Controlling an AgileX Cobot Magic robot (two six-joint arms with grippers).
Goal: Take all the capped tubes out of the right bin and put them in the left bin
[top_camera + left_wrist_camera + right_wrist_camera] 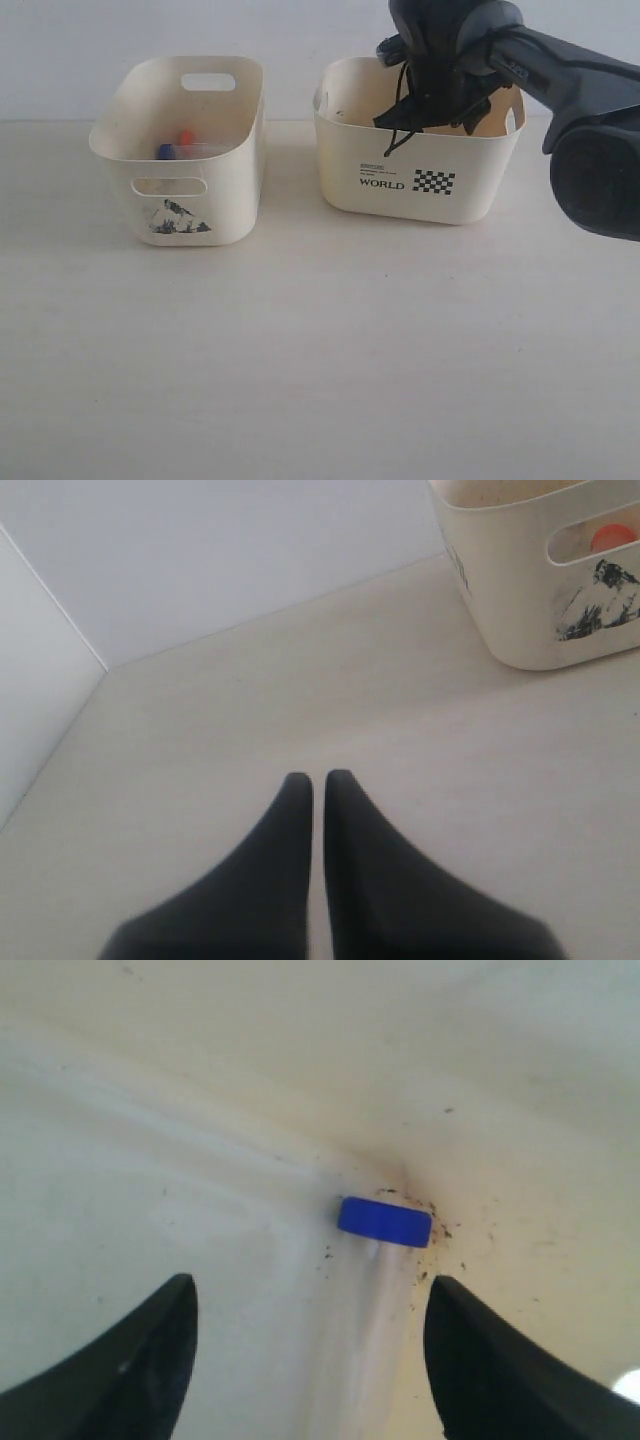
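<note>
The right bin [415, 165], marked "WORLD" with a checkered patch, stands on the pale table [320, 350]. The right gripper [418, 112] reaches down inside this bin from above. In the right wrist view its jaws are spread wide and hold nothing. The right gripper [312, 1282] is poised over a blue-capped tube [384, 1220] that lies in an inner corner of the right bin [150, 1110], among dark specks.

The left bin [180, 190], with the mountain picture, sits beside the right bin with a clear gap between them. A tube with a blue cap [165, 151] and one with an orange-red cap [186, 137] lie inside it.

The left gripper [317, 780] hangs low over the table [250, 730]. Its jaws are closed to a thin slit with nothing between them. The left bin [520, 580] is well apart from them, and the orange-red cap [612, 537] shows through its handle slot.
</note>
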